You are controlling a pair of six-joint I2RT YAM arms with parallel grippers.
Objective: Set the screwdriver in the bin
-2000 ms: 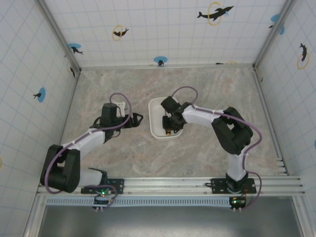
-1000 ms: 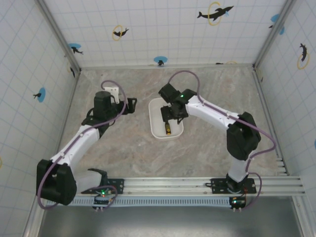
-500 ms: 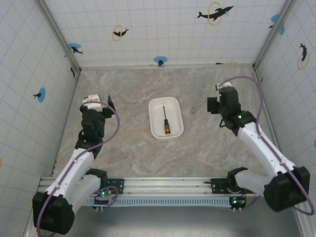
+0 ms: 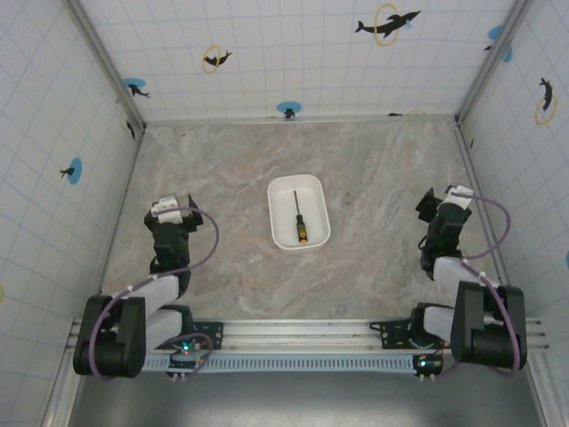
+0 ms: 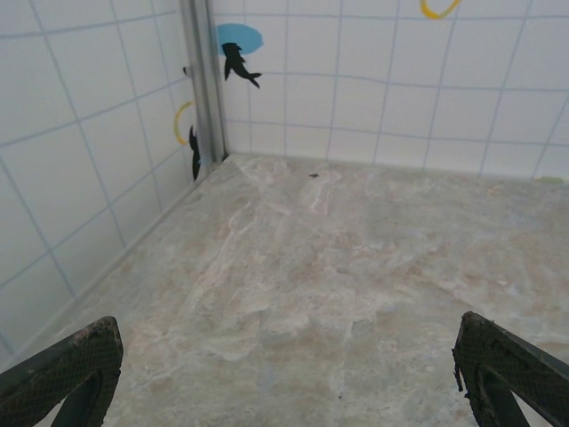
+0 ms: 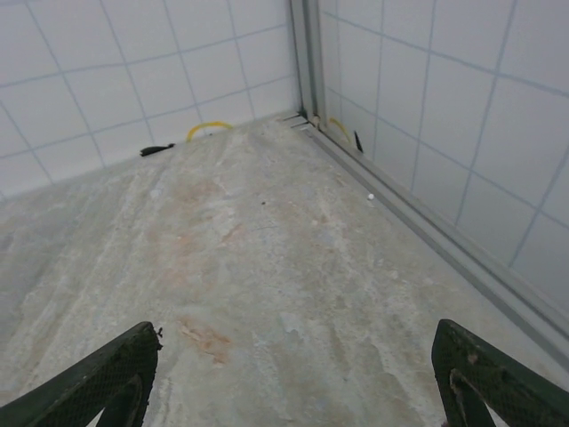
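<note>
The marble table [image 4: 382, 169] carries the two arms folded close to their bases, one at each side; the white bin [image 4: 313, 200] sits at its centre, well apart from both. The left gripper [image 5: 286, 325] faces bare table with its fingers [image 5: 71, 365] spread wide, pinching nothing; the right gripper [image 6: 295, 327] is likewise splayed and empty. The screwdriver [image 4: 299, 216] lies flat inside the bin, along its length, handle toward the near end. By my reading the placing is done; the next move calls for no grasp, only parking the arms.
</note>
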